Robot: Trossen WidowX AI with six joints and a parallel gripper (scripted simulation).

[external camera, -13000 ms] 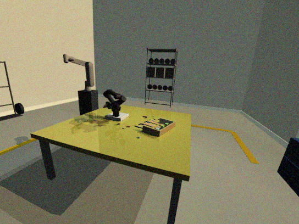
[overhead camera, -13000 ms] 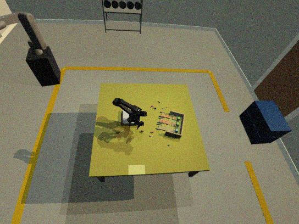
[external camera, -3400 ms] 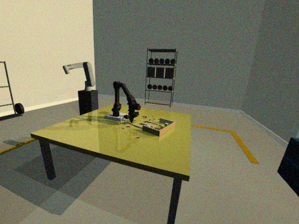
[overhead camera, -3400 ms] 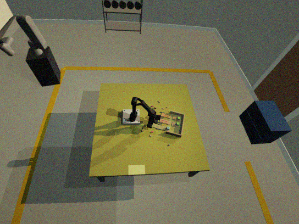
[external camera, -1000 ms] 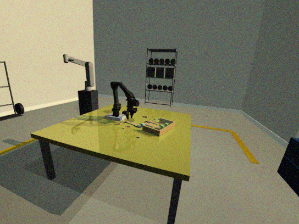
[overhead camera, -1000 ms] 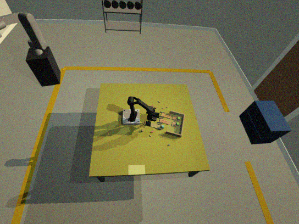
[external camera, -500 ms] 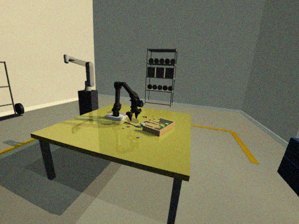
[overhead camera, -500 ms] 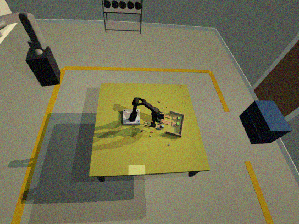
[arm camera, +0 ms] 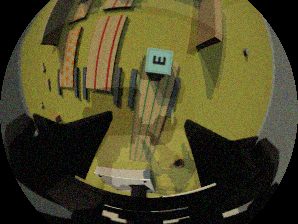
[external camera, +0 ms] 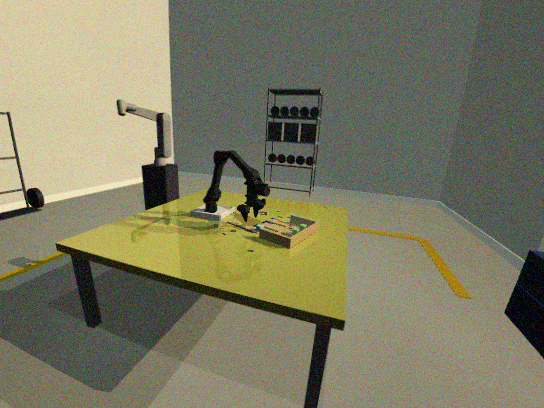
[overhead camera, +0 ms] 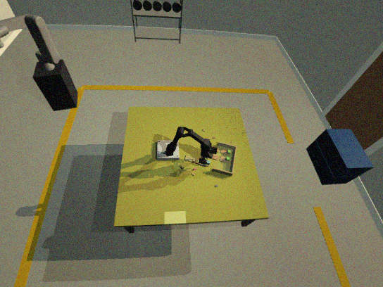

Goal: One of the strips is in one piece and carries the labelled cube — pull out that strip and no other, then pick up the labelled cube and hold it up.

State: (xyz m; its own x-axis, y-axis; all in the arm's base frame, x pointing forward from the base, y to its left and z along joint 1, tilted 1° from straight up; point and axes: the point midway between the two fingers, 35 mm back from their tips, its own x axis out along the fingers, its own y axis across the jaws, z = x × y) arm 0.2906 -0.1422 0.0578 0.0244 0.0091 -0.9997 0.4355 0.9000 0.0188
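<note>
My gripper (overhead camera: 208,156) (external camera: 251,217) (arm camera: 149,119) is open and empty, its fingertips to either side of the green-lined strip and above it. That pale strip (arm camera: 150,105) (overhead camera: 191,160) (external camera: 241,226) lies on the table between short dark guides. The pale blue cube marked E (arm camera: 159,62) (overhead camera: 208,162) (external camera: 259,227) sits at its far end, ahead of my fingertips. Left of it in the wrist view are a red-lined strip (arm camera: 106,55) and an orange-dotted strip (arm camera: 70,60); each shows a gap before a further piece. Cube and strip do not touch my fingers.
A low-walled wooden tray (overhead camera: 234,162) (external camera: 275,239) is open toward the arm. Green cubes (overhead camera: 229,151) (external camera: 303,227) stand inside it. Its wall end (arm camera: 211,27) is right of the E cube in the wrist view. Small scraps lie around, one dark bit (arm camera: 246,52) at the right.
</note>
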